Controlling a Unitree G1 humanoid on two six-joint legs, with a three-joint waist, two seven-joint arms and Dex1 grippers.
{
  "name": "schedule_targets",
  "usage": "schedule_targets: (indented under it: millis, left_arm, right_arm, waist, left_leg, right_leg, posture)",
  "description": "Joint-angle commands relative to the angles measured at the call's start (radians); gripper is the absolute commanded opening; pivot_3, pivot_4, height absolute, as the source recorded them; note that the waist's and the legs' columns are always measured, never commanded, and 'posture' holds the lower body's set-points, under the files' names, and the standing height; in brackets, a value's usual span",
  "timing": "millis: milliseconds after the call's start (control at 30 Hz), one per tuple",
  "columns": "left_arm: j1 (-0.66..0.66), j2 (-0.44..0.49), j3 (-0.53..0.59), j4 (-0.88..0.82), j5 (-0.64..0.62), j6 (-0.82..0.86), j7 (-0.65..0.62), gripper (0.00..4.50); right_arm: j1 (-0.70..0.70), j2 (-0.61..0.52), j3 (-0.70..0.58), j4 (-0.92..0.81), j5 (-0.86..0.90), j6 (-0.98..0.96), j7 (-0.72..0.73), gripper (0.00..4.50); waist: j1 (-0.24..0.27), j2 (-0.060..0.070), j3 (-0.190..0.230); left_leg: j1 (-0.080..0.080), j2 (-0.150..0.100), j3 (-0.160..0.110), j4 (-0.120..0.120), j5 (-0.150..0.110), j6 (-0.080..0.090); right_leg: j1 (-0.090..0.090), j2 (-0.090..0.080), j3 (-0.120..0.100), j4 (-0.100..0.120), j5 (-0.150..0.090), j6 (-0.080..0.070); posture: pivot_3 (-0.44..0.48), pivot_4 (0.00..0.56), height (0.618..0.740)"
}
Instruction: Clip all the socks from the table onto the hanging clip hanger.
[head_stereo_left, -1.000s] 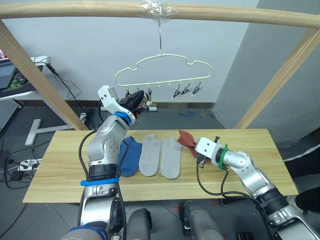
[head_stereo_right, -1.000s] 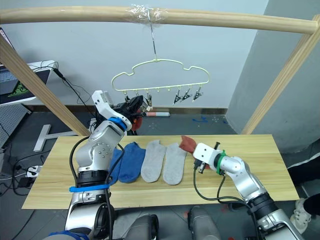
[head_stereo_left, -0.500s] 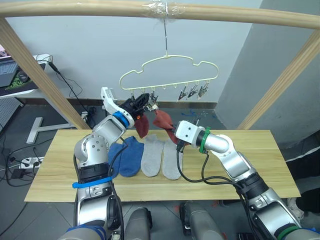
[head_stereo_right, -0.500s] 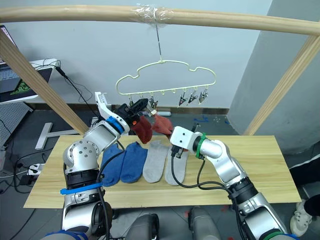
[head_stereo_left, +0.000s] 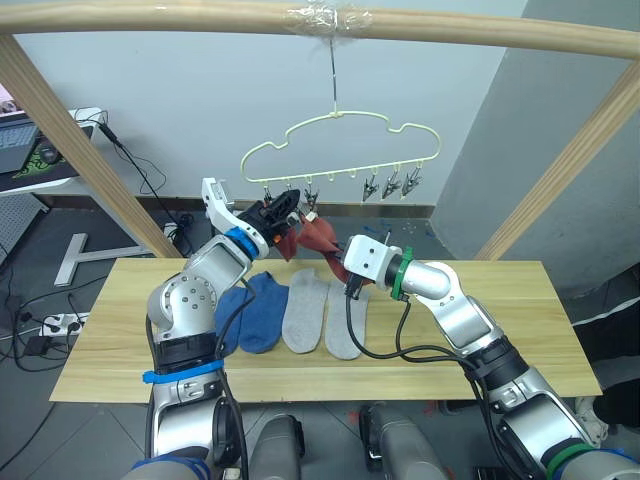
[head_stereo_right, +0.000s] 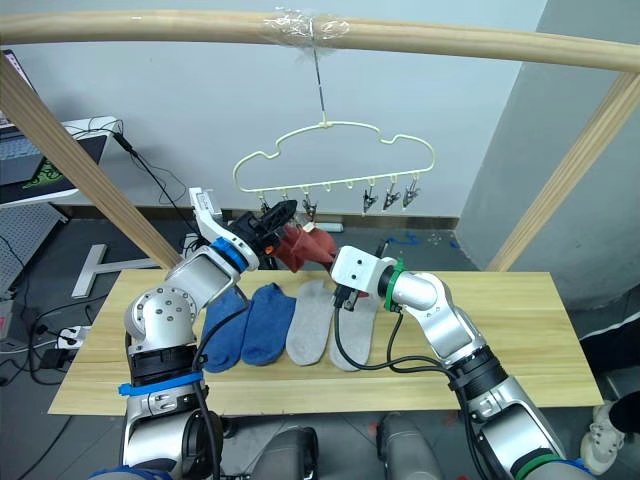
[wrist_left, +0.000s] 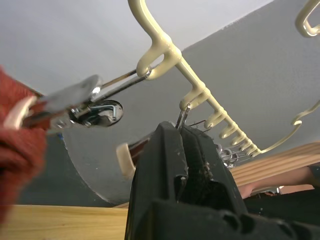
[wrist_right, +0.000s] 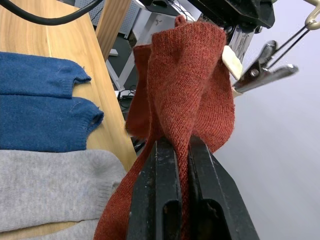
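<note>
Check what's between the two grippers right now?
A rust red sock spans the gap: the right gripper is shut on it, lifting it to the left gripper under the clip hanger, seen in both eye views.

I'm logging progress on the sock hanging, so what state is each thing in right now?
Rust red sock: lifted off the table, pinched by the right gripper.
Left gripper: shut on a clip of the clip hanger.
Blue socks: flat on the table.
Grey socks: flat, unclipped.
</note>
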Motion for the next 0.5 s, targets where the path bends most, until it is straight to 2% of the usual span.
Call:
schedule_targets:
  millis: [33,233,333,367,400,500]
  left_arm:
    - [0.010,0.007,0.002,-0.037,-0.025,0.009,0.000,1.49]
    - [0.023,0.012,0.029,-0.066,-0.081,0.043,0.019,3.44]
    - [0.051,0.030,0.048,-0.105,-0.134,0.085,0.028,4.33]
    - [0.068,0.039,0.057,-0.130,-0.171,0.112,0.028,4.50]
    - [0.080,0.046,0.063,-0.147,-0.199,0.130,0.030,4.50]
    - [0.106,0.064,0.077,-0.180,-0.264,0.166,0.043,4.50]
  right_arm:
    - [-0.018,0.006,-0.015,-0.024,0.005,-0.013,-0.003,0.00]
    - [-0.013,0.018,-0.013,-0.033,0.014,-0.003,0.003,0.00]
    - [0.003,0.051,-0.033,-0.050,0.079,0.060,0.031,0.00]
    - [0.011,0.071,-0.046,-0.061,0.122,0.108,0.048,0.53]
    - [0.016,0.084,-0.054,-0.070,0.151,0.142,0.060,0.72]
    - [0.023,0.103,-0.068,-0.092,0.194,0.210,0.072,1.77]
  waist:
    - [0.001,0.000,0.000]
    - [0.002,0.000,0.000]
    - [0.002,0.000,0.000]
    - [0.001,0.000,0.000]
    - [0.000,0.000,0.000]
    - [0.004,0.000,0.000]
  left_leg:
    - [0.000,0.000,0.000,0.000,0.000,0.000]
    - [-0.001,0.000,0.000,0.000,0.000,0.000]
    - [-0.001,0.000,0.000,0.000,0.000,0.000]
    - [-0.001,0.000,0.000,0.000,0.000,0.000]
    - [-0.001,0.001,-0.001,0.000,0.000,0.000]
    - [-0.002,0.002,-0.002,0.000,0.000,0.000]
  right_leg:
    - [0.000,0.000,0.000,0.000,0.000,0.000]
    - [-0.001,0.000,0.000,0.000,0.000,0.000]
    - [-0.001,0.000,0.000,0.000,0.000,0.000]
    - [-0.001,0.000,0.000,0.000,0.000,0.000]
    - [-0.001,0.000,0.000,0.000,0.000,0.000]
    - [-0.001,0.000,0.000,0.000,0.000,0.000]
  posture:
    - [-0.017,0.210,0.740]
    - [-0.019,0.211,0.740]
    - [-0.019,0.211,0.740]
    - [-0.019,0.211,0.740]
    - [-0.019,0.211,0.740]
    - [-0.019,0.211,0.740]
